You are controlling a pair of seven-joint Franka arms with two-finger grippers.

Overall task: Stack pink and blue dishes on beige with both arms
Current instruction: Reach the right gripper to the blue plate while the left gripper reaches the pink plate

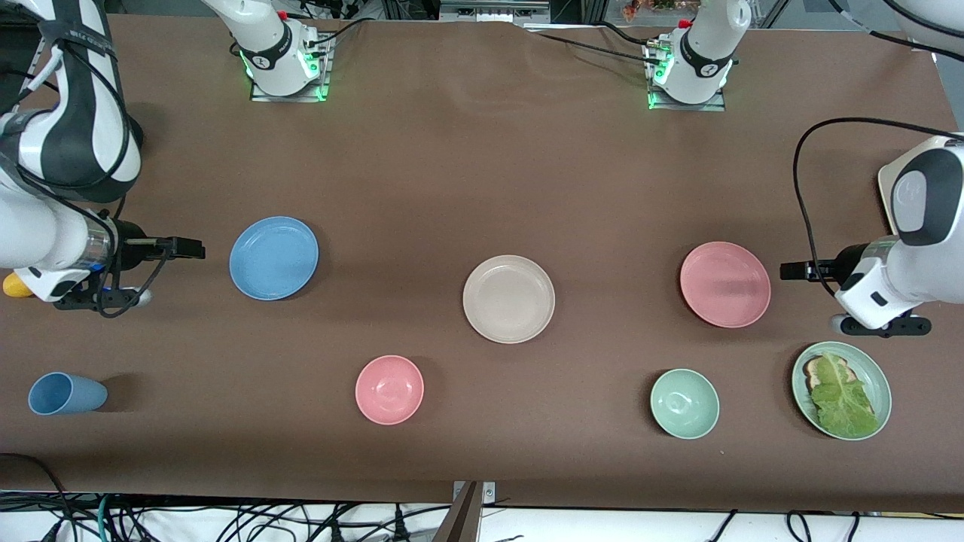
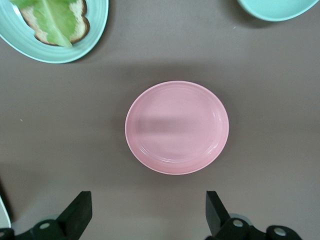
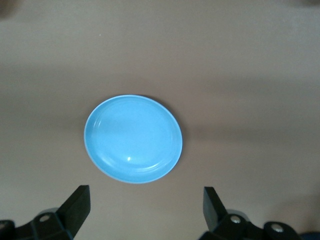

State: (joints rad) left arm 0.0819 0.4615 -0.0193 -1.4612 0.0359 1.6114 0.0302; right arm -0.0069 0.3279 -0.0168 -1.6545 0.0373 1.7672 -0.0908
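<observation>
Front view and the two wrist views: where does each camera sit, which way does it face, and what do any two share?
Front view: high across the table, facing both arm bases; shows the blue plate, beige plate, pink plate, right pincer and left pincer.
Left wrist view: on the left wrist, looking down at the pink plate; open left pincer in frame.
Right wrist view: on the right wrist, looking down at the blue plate; open right pincer in frame.
Shared: each wrist view's plate also appears in front.

both arms reach in high from the ends, left hand (image 1: pixel 787 269) pointing to nine o'clock, right hand (image 1: pixel 197 249) to three o'clock, fingers spread, holding nothing.
</observation>
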